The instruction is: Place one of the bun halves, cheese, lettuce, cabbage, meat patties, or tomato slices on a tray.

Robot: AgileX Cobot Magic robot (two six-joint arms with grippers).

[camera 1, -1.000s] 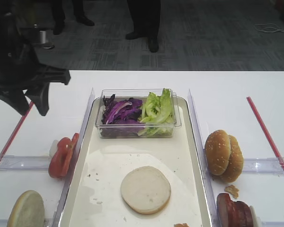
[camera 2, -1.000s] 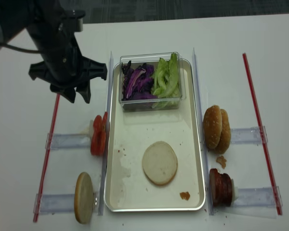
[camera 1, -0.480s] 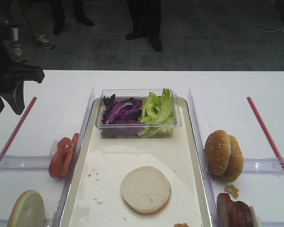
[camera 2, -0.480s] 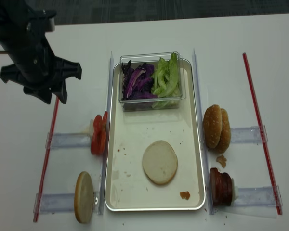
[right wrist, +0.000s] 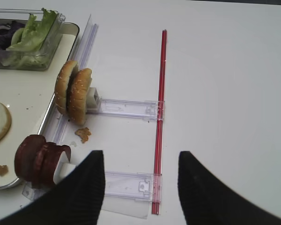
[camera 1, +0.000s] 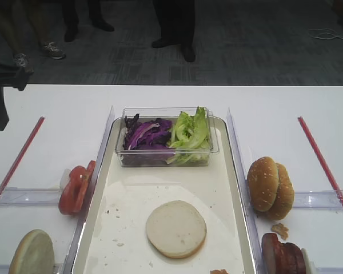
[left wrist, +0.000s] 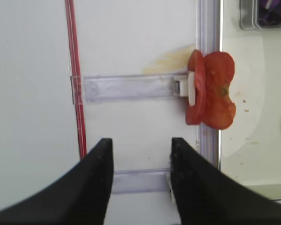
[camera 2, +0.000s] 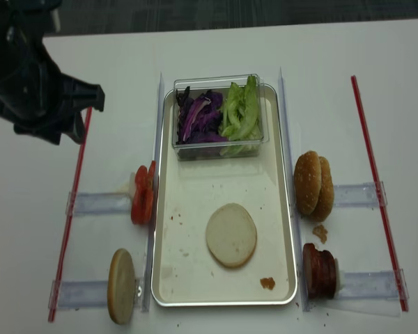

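Observation:
A pale round bun half point(camera 1: 176, 228) point(camera 2: 231, 234) lies flat on the cream tray point(camera 1: 160, 182) point(camera 2: 195, 188). Another bun half point(camera 2: 121, 285) stands on edge in a holder at the front left. Tomato slices point(left wrist: 210, 89) point(camera 2: 143, 193) stand on edge just left of the tray. Purple cabbage point(camera 2: 197, 115) and green lettuce point(camera 2: 240, 111) fill a clear tub at the tray's far end. Meat patties point(right wrist: 40, 157) point(camera 2: 320, 270) stand at the front right. No cheese shows. My left gripper point(left wrist: 141, 178) point(camera 2: 64, 136) hangs open and empty over the table, left of the tomato. My right gripper point(right wrist: 140, 187) is open and empty, right of the patties.
Two sesame-seeded bun pieces point(camera 2: 313, 186) stand on edge right of the tray. Clear plastic holders point(left wrist: 126, 87) and red strips point(camera 2: 376, 188) point(left wrist: 75, 79) lie on the white table on both sides. People's legs stand beyond the far table edge.
My left arm has swung away to the left, from beside the tub to the table's left edge, with its jaws still open and empty. Nothing else moved.

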